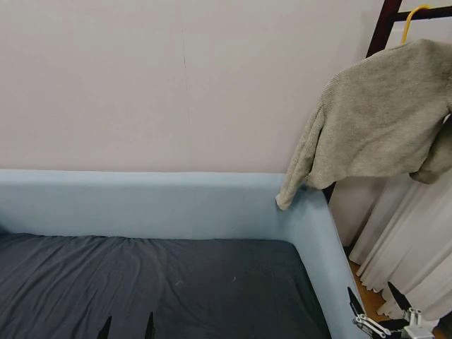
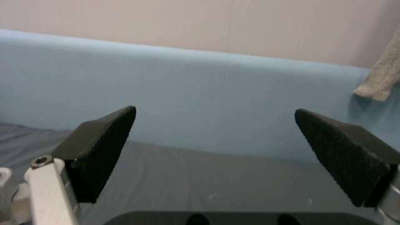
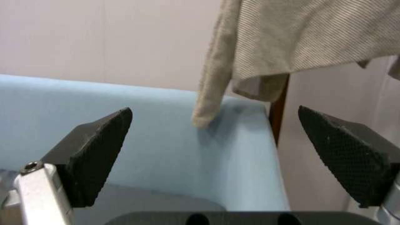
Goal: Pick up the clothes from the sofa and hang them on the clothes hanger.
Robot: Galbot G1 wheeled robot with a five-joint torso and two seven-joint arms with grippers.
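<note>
Garment: a grey knitted sweater [image 1: 381, 120] hangs on a yellow wire hanger [image 1: 413, 18], up at the right beyond the sofa's end.
Hanger support: the hook sits on a dark wooden rack [image 1: 381, 25].
Sleeve: one long sleeve [image 1: 304, 155] droops to the sofa's back corner; whether the cuff touches it cannot be told.
Sofa: a light blue upholstered sofa [image 1: 141, 205] stands against a pale wall.
Seat: a dark grey fabric cushion [image 1: 141, 282], lightly creased, fills the sofa frame.
Left gripper [image 1: 128, 327]: well above the seat cushion, jaws spread wide, nothing between them.
Right gripper [image 1: 372, 300]: beside the sofa's right arm, below the sweater, jaws spread wide and gripping nothing.
Beyond: white pleated curtains [image 1: 409, 233] hang under the sweater.
</note>
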